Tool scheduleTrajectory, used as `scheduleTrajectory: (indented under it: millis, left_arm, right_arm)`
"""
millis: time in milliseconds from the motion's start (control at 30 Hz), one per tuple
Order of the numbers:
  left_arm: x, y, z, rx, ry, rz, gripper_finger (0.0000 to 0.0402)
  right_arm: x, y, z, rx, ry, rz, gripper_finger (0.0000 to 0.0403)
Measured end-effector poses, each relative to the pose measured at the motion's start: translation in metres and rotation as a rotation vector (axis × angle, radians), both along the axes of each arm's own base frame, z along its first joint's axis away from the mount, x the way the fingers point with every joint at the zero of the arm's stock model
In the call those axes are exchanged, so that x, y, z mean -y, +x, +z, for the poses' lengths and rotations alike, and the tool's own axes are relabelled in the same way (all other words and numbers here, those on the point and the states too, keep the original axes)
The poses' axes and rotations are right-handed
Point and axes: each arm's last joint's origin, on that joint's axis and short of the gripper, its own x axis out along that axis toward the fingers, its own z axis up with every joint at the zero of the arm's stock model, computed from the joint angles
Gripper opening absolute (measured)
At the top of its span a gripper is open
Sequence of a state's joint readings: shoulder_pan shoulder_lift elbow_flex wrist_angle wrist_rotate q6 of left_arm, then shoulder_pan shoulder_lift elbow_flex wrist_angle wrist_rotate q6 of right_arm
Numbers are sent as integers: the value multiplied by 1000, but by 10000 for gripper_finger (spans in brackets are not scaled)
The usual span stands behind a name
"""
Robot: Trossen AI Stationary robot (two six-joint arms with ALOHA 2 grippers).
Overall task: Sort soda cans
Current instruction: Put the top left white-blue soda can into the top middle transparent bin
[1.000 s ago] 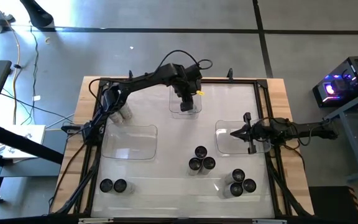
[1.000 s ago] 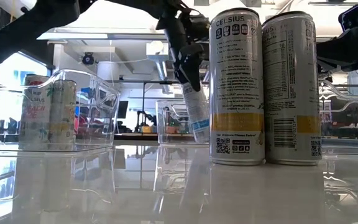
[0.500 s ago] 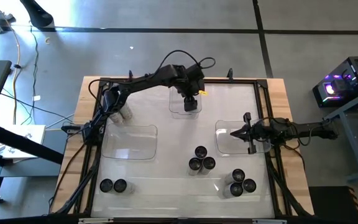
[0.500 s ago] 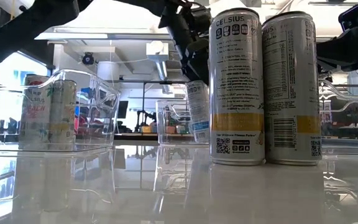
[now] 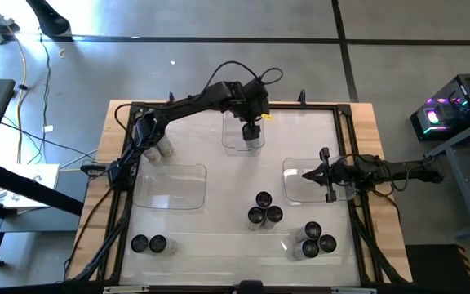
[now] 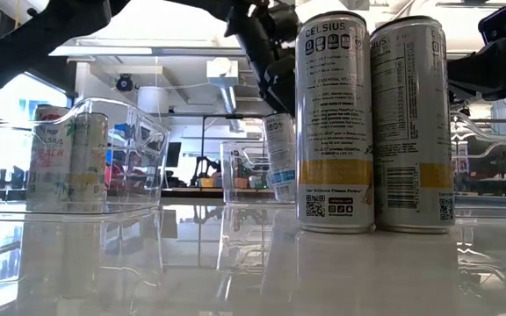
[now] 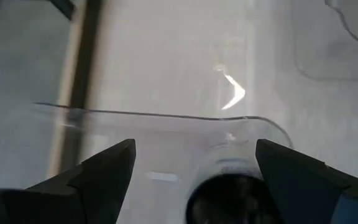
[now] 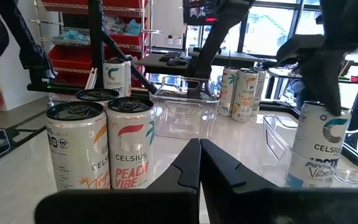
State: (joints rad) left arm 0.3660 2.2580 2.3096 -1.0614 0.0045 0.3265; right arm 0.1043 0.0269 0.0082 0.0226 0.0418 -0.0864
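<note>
My left gripper (image 5: 252,124) is open above the far-middle clear tray (image 5: 233,140). One soda can (image 5: 253,140) stands upright on that tray's floor right beneath it. In the left wrist view its dark top (image 7: 229,199) shows between the spread fingers of my left gripper (image 7: 194,149), and I see no touch. In the low view this can (image 6: 279,158) stands below the gripper. My right gripper (image 5: 304,173) is shut and waits over the right tray (image 5: 294,189). Other cans stand in a group of three (image 5: 263,210), a group of several (image 5: 315,239) and a pair (image 5: 148,243).
A third clear tray (image 5: 170,186) lies on the table's left half, with more cans (image 5: 160,149) beside the left arm's base. A black frame (image 5: 345,131) edges the white table. Bare table lies between the trays and along the near edge.
The can under my left gripper has gone from tilted to upright and now stands in the far-middle tray. My left gripper has risen a little off it and shifted slightly toward the far edge. The right arm has kept still.
</note>
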Motion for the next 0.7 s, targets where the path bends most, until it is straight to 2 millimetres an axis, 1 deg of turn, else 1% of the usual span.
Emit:
scheduleTrajectory:
  millis: [133,233,367,467,600,700]
  left_arm:
    - [0,-9,26,36,74,8,328]
    - [-1,-19,40,53,80,17,328]
    - [-4,-32,50,40,67,40,328]
    - [-5,-43,62,41,63,53,328]
    - [-12,-67,78,37,28,120,328]
    - [-25,-92,88,7,-7,219,323]
  right_arm:
    - [0,0,0,0,0,0,0]
    - [0,0,0,0,0,0,0]
    - [0,0,0,0,0,0,0]
    - [0,0,0,0,0,0,0]
    - [0,0,0,0,0,0,0]
    - [0,0,0,0,0,0,0]
